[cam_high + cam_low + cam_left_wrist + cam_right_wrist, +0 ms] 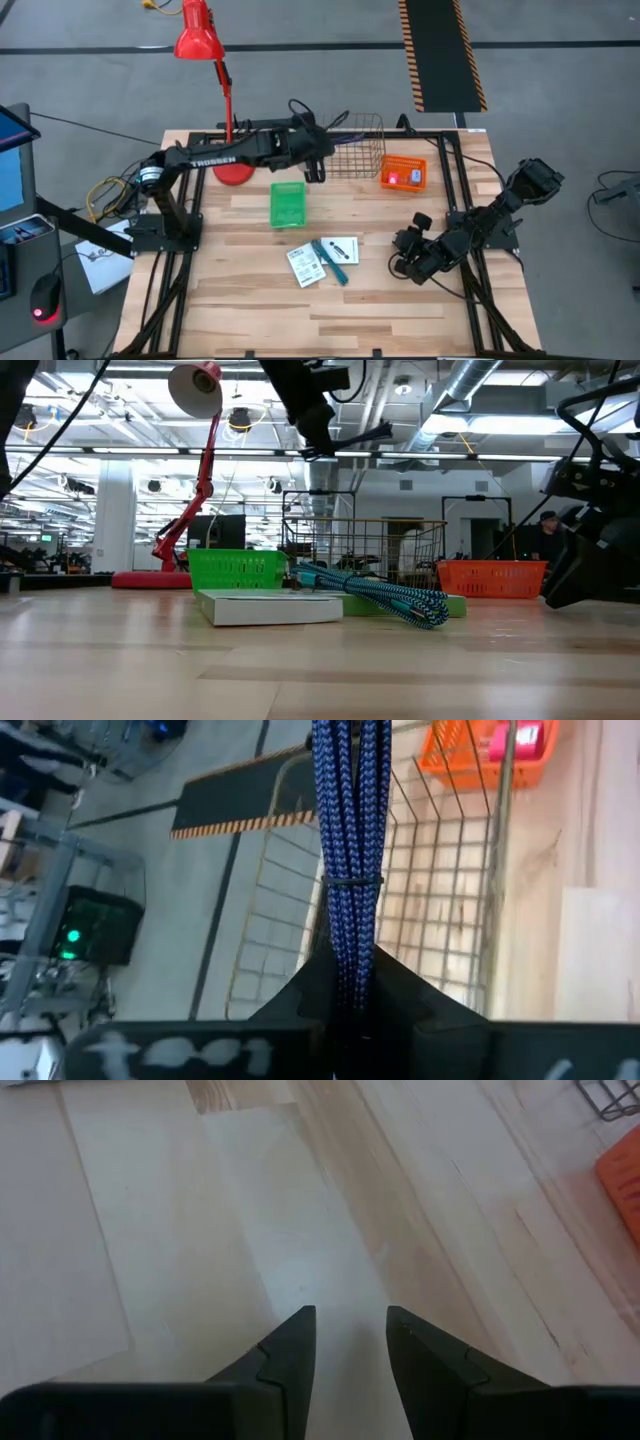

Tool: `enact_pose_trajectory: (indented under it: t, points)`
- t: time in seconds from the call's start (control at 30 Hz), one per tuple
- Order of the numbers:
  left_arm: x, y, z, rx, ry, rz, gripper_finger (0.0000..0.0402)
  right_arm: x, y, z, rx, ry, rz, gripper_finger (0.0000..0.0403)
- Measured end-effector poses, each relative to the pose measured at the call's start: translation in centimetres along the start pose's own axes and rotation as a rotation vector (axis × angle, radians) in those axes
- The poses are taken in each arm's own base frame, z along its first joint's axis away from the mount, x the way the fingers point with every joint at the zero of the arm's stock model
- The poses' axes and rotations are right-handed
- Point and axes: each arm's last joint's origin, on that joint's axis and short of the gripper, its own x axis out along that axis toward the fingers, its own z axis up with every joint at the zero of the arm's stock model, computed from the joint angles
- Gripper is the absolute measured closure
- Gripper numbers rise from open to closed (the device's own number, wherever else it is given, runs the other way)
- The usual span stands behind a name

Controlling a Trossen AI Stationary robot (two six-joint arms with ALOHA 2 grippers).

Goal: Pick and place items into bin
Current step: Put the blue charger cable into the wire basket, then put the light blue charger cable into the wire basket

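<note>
right gripper (348, 1345): parked low at table's right side, fingers parted, nothing held
cards (318, 258): left mid-table with teal cable (332, 265)
left gripper (316, 166): blue braided cable (348, 850) pinched, held above wire bin (358, 143)
step: cable is best centred over bin before release
writing: "TROSSEN" is read on left arm
</note>
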Motion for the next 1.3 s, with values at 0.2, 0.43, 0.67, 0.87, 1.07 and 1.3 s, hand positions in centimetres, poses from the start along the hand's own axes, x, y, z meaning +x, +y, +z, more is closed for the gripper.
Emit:
enact_pose_trajectory:
  t: [0.2,0.43,0.67,0.87,1.07,1.3]
  points:
    - [0.5,1.1,-0.1,0.025,-0.038,-0.02,0.0385,0.3,-0.3,0.3,0.011,0.006,-0.015,0.0284]
    - [0.9,1.7,-0.3,0.032,-0.059,-0.051,0.0384,0.4,-0.4,0.4,0.013,0.009,-0.021,0.0284]
    - [0.9,1.8,-0.2,0.02,-0.073,-0.049,0.0358,0.4,-0.4,0.4,0.013,0.008,-0.02,0.0284]
    - [0.9,2.0,0.1,-0.009,-0.092,-0.026,0.0332,0.4,-0.4,0.4,0.014,0.009,-0.02,0.0284]
    - [0.8,2.2,0.4,-0.03,-0.121,0.012,0.0315,0.4,-0.4,0.4,0.014,0.009,-0.019,0.0284]
    - [0.8,2.3,0.5,-0.062,-0.132,0.015,0.0308,0.4,-0.4,0.4,0.014,0.01,-0.019,0.0284]
